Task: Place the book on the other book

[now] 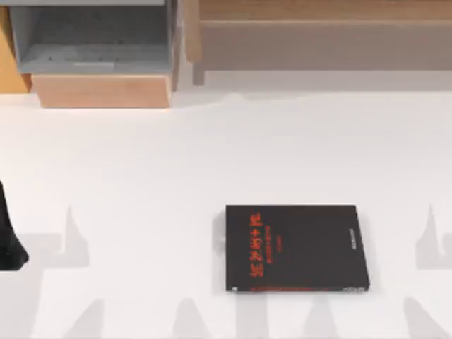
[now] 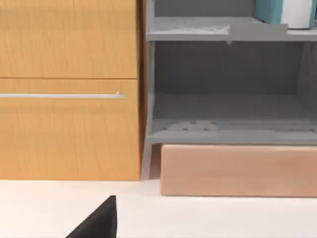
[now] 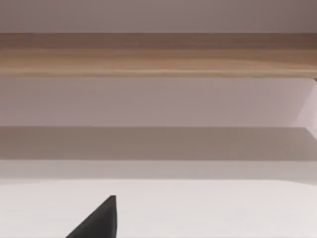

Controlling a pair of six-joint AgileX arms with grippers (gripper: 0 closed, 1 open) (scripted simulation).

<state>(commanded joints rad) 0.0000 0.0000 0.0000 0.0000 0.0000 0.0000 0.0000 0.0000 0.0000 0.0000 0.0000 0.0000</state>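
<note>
Lying flat on the white table [image 1: 141, 176], the black book [image 1: 296, 248]; tool states I cannot tell.

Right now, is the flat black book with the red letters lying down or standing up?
Lying down. In the top view the flat black book with red letters shows its whole cover facing up, flat on the white table.

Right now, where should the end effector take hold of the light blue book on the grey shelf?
Probably its near end, coming level through the open front: the thick light blue book sits on the upper board of the grey shelf unit.
</note>
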